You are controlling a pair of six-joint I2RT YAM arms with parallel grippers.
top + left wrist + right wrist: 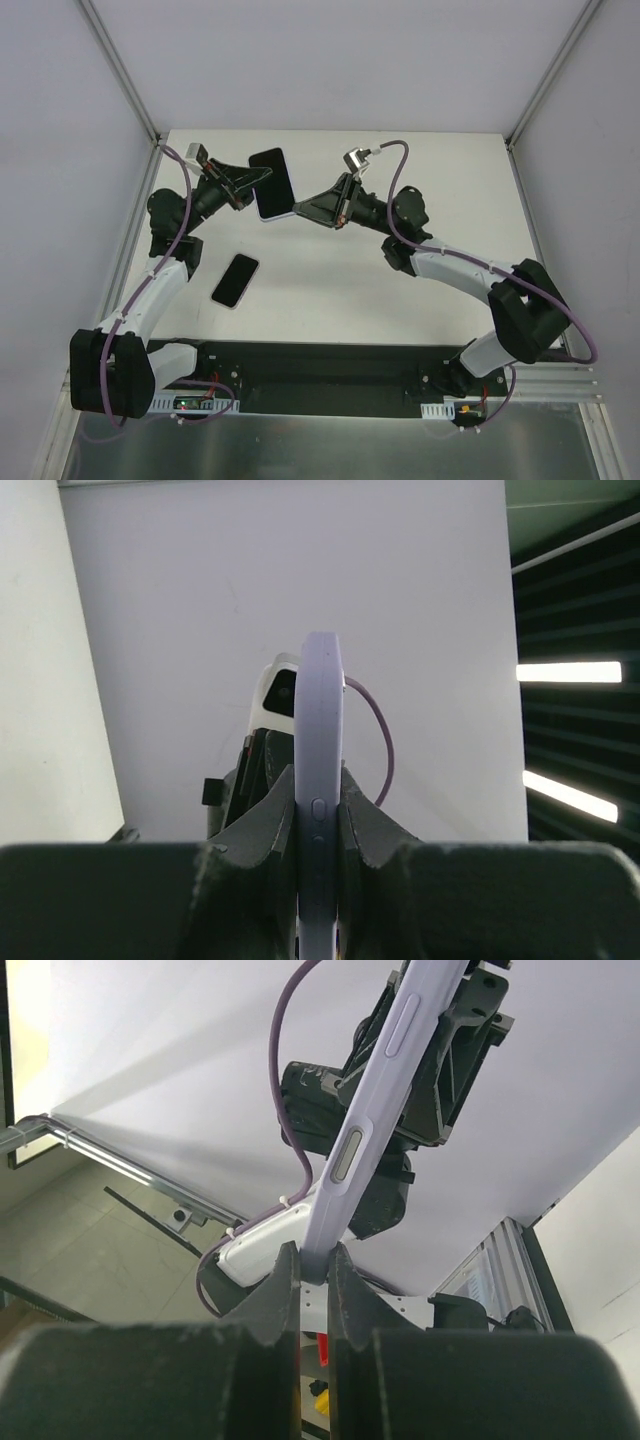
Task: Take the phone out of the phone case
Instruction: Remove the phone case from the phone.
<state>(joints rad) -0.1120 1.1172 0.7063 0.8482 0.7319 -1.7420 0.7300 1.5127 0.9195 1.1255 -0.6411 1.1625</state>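
My left gripper [318, 815] and right gripper [312, 1260] are both pinched tight on the thin lilac phone case [272, 185], up in the air between them. A flat black phone [235, 281] lies on the white table [400, 300] below.

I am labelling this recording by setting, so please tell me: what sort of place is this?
Probably a robotics lab test cell: white panel walls held by aluminium posts enclose a white table, and the left arm and right arm are bolted to a base plate at its near edge.
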